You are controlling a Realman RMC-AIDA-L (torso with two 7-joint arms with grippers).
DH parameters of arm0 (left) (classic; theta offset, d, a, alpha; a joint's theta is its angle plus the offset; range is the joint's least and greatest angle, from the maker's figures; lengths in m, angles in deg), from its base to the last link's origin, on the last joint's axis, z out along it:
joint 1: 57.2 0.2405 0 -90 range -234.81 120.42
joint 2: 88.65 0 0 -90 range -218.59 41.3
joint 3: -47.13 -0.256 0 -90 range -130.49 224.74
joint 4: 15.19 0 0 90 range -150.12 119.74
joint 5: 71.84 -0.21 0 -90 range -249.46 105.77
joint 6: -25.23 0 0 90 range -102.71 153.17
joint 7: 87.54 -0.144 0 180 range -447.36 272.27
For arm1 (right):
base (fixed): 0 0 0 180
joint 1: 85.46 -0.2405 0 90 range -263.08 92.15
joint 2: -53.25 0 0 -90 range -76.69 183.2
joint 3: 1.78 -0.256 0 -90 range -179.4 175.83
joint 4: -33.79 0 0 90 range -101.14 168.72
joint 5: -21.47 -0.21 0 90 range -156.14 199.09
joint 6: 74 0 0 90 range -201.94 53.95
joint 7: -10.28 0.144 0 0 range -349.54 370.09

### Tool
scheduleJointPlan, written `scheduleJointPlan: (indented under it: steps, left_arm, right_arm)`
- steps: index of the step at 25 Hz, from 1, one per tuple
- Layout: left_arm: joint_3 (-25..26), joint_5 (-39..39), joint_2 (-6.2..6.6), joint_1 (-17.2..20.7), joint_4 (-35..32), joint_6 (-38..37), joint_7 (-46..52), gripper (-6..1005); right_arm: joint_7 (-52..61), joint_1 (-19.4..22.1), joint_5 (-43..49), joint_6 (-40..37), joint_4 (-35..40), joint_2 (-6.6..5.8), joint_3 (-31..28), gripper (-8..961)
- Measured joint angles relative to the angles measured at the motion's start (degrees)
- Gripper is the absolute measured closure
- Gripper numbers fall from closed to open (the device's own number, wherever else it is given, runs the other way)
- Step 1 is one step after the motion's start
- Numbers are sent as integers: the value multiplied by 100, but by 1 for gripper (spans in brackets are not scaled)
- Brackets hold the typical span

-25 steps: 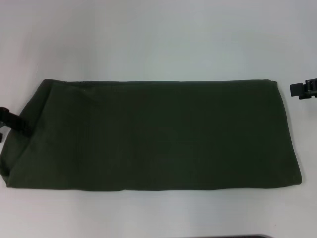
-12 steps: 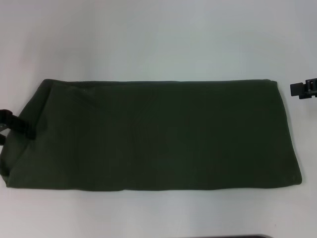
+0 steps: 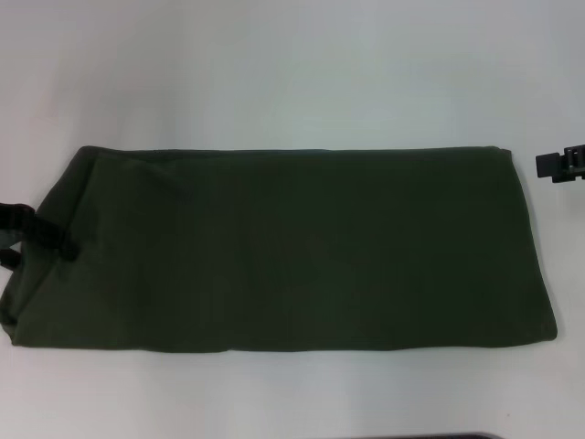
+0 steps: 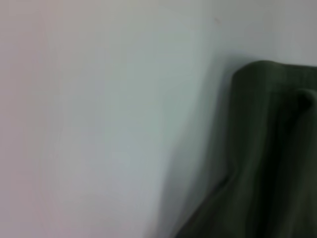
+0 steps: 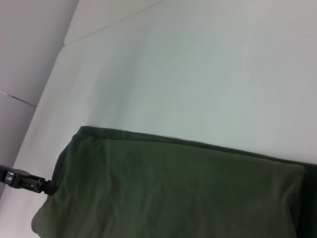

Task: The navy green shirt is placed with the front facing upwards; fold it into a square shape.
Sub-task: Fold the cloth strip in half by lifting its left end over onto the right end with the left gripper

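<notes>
**Head view: our left gripper creeps onto the shirt's left end**

Head view shows the navy green shirt (image 3: 283, 249) lying flat on the white table (image 3: 292, 73) as a long, plain band, its print folded out of sight. Our left gripper (image 3: 32, 236) has slid further inward over the last second: its dark finger, which sat at the cloth's very edge, now reaches over the left end of the fabric. We read this as the start of a pinch on that end, so the band can be carried across to the right and halved into a square. The jaws are still open, not closed on the cloth, though only a thin black bar shows, and the left wrist view gives just a raised fold of the shirt beside bare table.

Our right gripper (image 3: 559, 164) hangs just off the shirt's far right corner, not touching it, unchanged from the earlier frames; its jaw state is unclear. The shirt's outline has not shifted, so no lift has begun.
</notes>
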Motion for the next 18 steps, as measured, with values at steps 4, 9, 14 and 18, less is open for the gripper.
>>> scheduleJointPlan:
  steps: [4,9,14,18]
  left_arm:
    - [23,2,-36,-38,0,-86,-16,122]
    - [46,66,-45,-82,2,-149,-20,123]
    - [27,106,-109,-155,2,-220,-25,132]
    - [-1,140,-167,-218,-20,-236,-30,153]
  right_arm:
    - [-21,0,0,-1,0,0,0,315]
    - [-31,0,0,-1,0,0,0,314]
    - [-32,-1,0,-1,0,0,0,314]
    - [-32,0,9,0,0,0,0,314]
